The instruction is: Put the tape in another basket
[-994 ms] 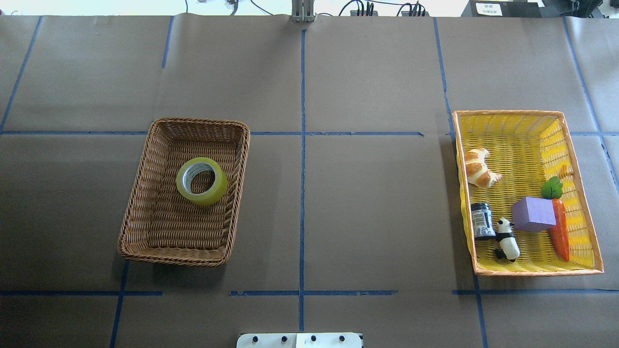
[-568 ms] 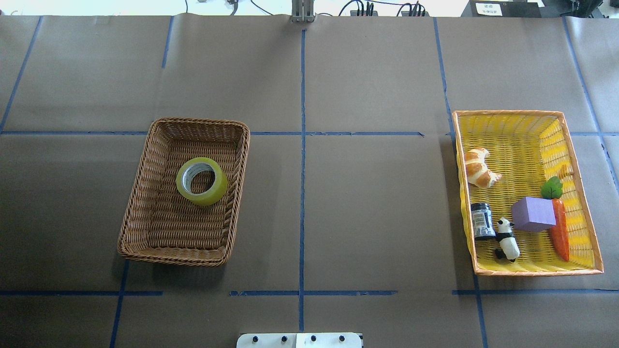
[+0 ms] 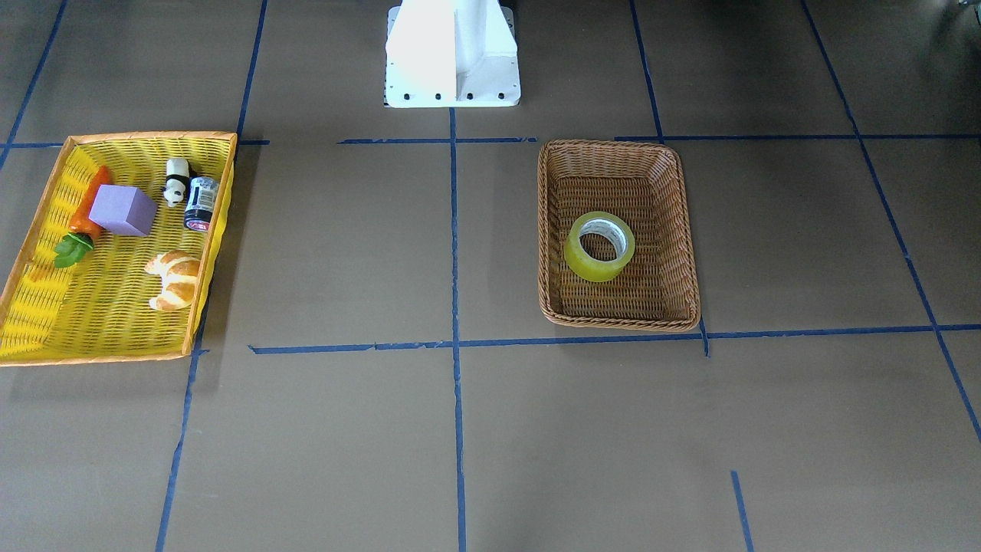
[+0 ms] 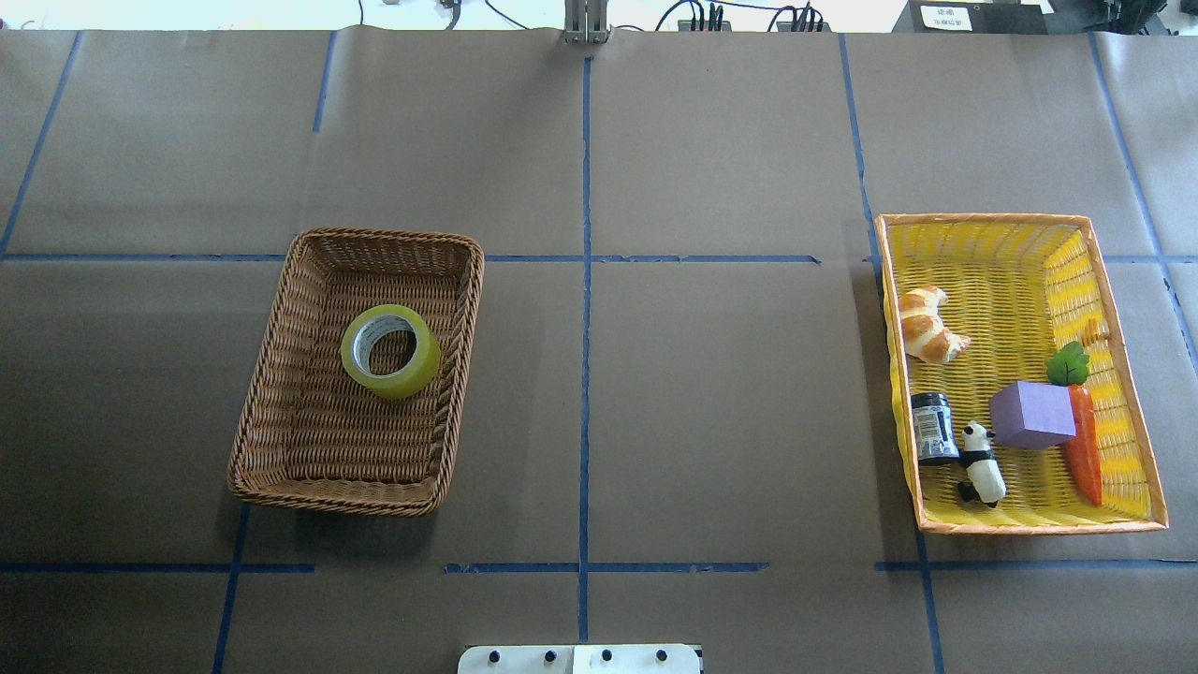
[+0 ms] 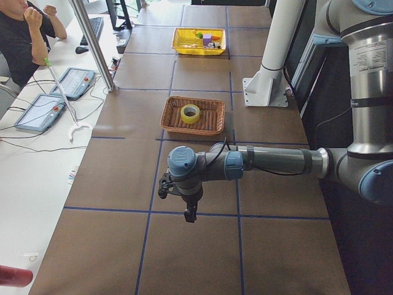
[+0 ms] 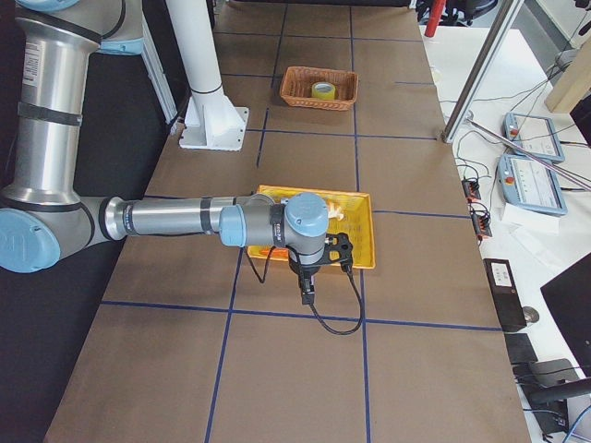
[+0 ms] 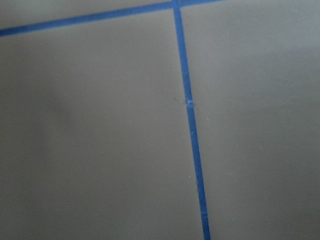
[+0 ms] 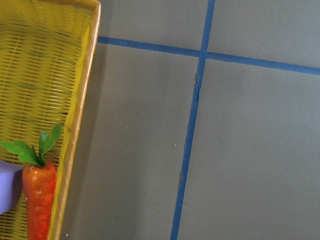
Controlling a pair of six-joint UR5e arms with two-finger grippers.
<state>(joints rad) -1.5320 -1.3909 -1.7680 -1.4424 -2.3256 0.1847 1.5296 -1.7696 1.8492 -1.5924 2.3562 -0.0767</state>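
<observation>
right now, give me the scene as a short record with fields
tape: yellow-green roll lying flat inside the brown basket
yellow basket: holds croissant, jar, panda, purple block, carrot
left gripper: above bare table, well away from the brown basket; open or shut cannot be told
right gripper: above the table just outside the yellow basket; open or shut cannot be told
contact: neither gripper touches the tape

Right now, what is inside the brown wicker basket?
Only the tape, lying flat, hole upward. The basket floor shows through the hole; the weave under the roll's ring is covered.
</observation>
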